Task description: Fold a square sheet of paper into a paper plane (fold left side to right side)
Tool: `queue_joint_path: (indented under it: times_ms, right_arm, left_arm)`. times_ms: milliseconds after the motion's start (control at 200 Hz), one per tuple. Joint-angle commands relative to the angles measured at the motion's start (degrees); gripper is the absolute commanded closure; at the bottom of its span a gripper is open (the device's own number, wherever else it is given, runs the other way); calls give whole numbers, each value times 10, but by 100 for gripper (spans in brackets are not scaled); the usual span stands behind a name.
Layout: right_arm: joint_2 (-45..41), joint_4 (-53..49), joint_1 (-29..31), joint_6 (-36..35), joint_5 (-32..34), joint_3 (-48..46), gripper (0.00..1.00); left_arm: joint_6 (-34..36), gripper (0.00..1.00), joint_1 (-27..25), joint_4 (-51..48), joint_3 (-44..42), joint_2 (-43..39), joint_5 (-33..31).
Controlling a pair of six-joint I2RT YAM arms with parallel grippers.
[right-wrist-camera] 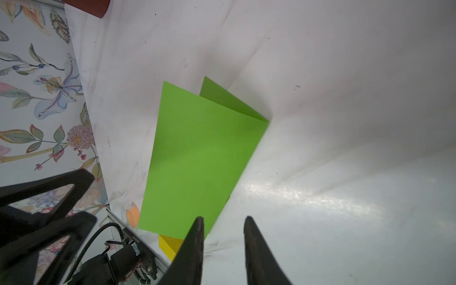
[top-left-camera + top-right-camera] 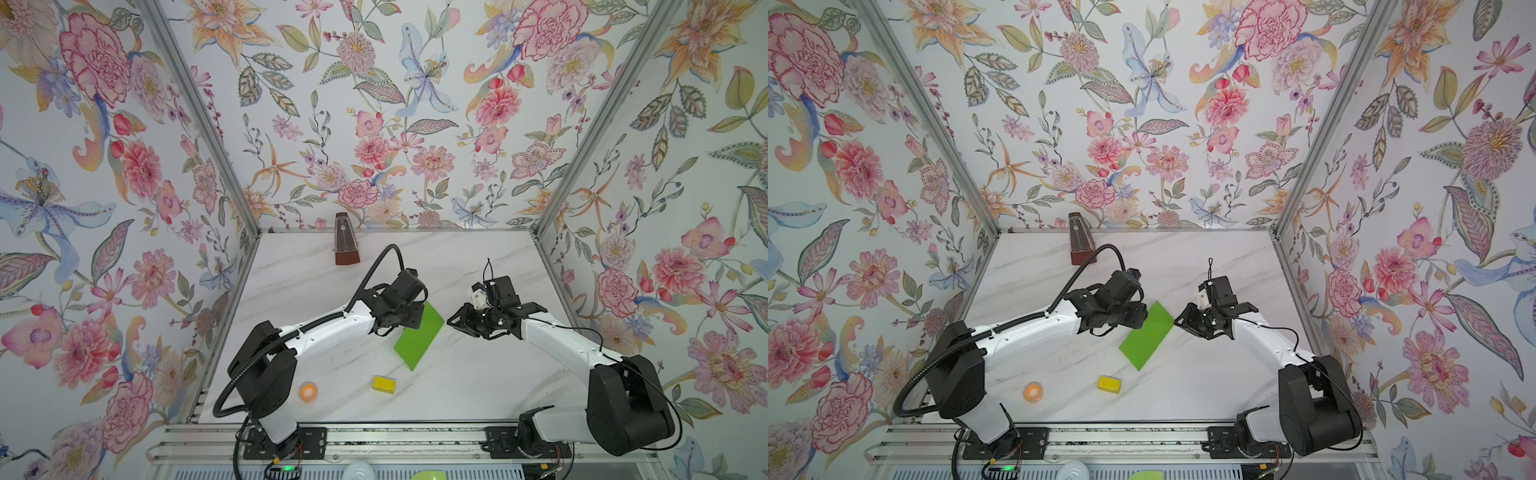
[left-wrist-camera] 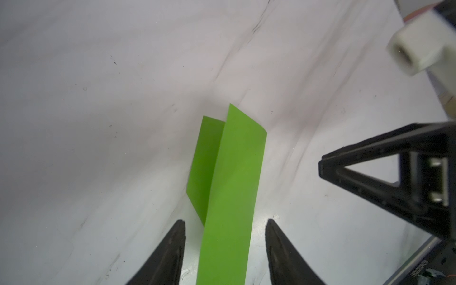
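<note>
The square sheet of paper [image 2: 417, 338] [image 2: 1144, 336] is lime green and lies mid-table, folded over on itself into a slanted rectangle. Its upper layer lifts a little off the lower one [image 3: 234, 185] [image 1: 197, 160]. My left gripper [image 2: 409, 321] [image 2: 1140, 314] hovers at the sheet's far left end. Its jaws are open, and the raised layer runs between them [image 3: 225, 222] with a gap on each side. My right gripper [image 2: 451, 322] [image 2: 1177, 321] sits just right of the sheet's far corner. Its jaws [image 1: 224, 218] are narrowly open over bare table beside the crease, holding nothing. No paper plane is in view.
A small yellow block [image 2: 384, 384] [image 2: 1109, 384] and an orange tape roll [image 2: 308, 391] lie near the front edge. A brown metronome [image 2: 345, 245] stands at the back. Flowered walls close in the marble table [image 2: 478, 374] on three sides.
</note>
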Motion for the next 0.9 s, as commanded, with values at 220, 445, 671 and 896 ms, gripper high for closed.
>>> queue_joint_path:
  times_ms: [220,445,671,896]
  right_arm:
    - [63,76,66,83,10,-11,69]
    - [141,55,60,53,65,30,71]
    - [227,73,58,-11,53,104,69]
    - [313,105,62,-59,-58,193,67]
  left_arm:
    - [54,46,49,59,-40,0,132]
    - [30,49,67,106,-94,-28,132]
    - [-18,44,115,217,-214,-147,112]
    - [-40,34,149,277,-290,-228,106]
